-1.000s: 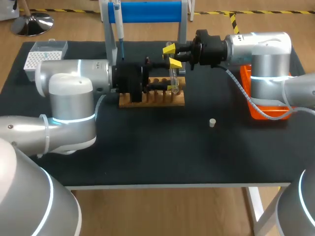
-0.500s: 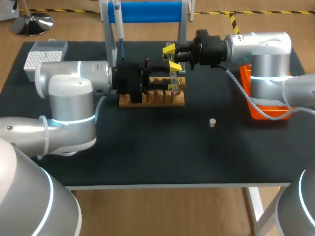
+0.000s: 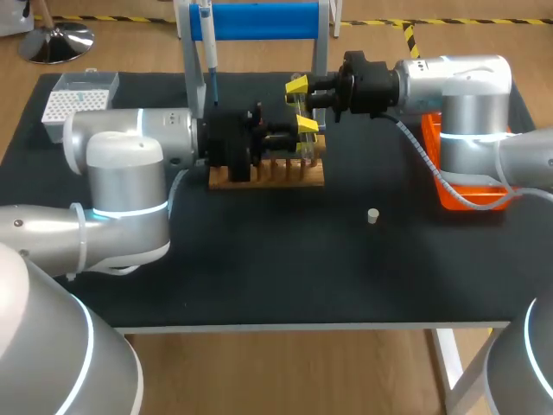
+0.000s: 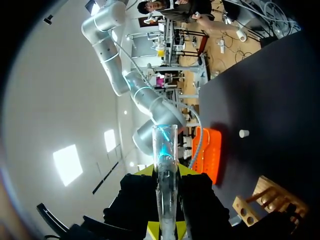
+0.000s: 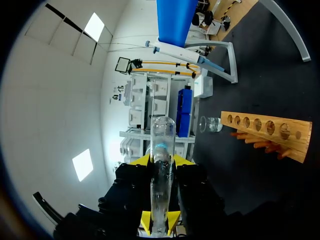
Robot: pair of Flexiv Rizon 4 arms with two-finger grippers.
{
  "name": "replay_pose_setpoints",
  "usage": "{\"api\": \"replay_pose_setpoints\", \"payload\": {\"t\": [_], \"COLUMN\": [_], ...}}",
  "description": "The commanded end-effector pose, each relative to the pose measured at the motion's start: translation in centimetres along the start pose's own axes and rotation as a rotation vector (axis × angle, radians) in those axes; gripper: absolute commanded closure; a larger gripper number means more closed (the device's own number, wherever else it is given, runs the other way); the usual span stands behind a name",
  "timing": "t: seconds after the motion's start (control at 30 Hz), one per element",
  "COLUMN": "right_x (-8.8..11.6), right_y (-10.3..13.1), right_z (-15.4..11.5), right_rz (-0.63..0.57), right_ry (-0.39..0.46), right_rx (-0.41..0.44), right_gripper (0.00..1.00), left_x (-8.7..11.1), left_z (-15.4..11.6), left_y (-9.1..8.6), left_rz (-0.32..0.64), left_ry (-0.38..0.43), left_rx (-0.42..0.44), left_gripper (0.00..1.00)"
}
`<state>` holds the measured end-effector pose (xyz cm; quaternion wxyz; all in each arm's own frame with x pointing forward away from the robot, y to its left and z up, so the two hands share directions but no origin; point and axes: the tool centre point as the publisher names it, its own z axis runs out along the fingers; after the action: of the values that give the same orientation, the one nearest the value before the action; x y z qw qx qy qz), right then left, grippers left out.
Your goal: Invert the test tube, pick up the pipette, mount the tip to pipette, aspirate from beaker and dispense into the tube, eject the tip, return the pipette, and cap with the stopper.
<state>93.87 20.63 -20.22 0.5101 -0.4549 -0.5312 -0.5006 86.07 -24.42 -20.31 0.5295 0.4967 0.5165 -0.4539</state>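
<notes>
The white tip box (image 3: 79,97) sat at a far corner of the black surface (image 3: 259,268), well behind the left end effector (image 4: 164,200) and well apart from it. That end effector was held above the wooden rack (image 3: 268,173), turned on its side. It was closed on the test tube (image 4: 164,150), which lay crosswise between its fingers with yellow tips on both sides and one end projecting clear of them. The pipette (image 3: 207,52) hung on the blue stand (image 3: 259,19), beyond the left end effector and not in contact with it. The right end effector (image 5: 160,190) met the left one tip to tip over the rack. It appeared to grip the same tube from the opposite side, with the glass again centred between its fingers and projecting past them. How firmly each pair of fingers pressed could not be judged. The beaker (image 5: 210,124) stood ahead of the right end effector, just past one end of the rack. The stopper (image 3: 372,215) stood alone on the surface, lower than the right end effector, nearer the front edge and well apart from it. The orange tray (image 3: 458,194) lay behind that end effector, beside its arm.
</notes>
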Motion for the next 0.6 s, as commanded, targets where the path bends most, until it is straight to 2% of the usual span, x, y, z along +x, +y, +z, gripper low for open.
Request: {"api": "replay_pose_setpoints", "payload": {"t": [0.03, 0.07, 0.1, 0.6], "right_x": [-0.13, -0.13, -0.13, -0.13], "right_y": [0.00, 0.00, 0.00, 0.00], "right_z": [-0.11, -0.11, -0.11, -0.11], "right_rz": [-0.001, -0.001, -0.001, -0.001], "right_ry": [-0.001, -0.001, -0.001, -0.001], "right_rx": [0.001, 0.001, 0.001, 0.001], "right_gripper": [0.84, 0.19, 0.00, 0.00], "left_x": [-0.07, -0.07, -0.07, -0.07], "left_z": [-0.06, -0.06, -0.06, -0.06], "left_y": [-0.01, -0.01, -0.01, -0.01], "left_rz": [0.003, 0.003, 0.003, 0.003], "left_ry": [-0.003, -0.003, -0.003, -0.003], "left_rx": [-0.009, -0.009, -0.009, -0.009], "left_gripper": [1.00, 1.00, 1.00, 1.00]}}
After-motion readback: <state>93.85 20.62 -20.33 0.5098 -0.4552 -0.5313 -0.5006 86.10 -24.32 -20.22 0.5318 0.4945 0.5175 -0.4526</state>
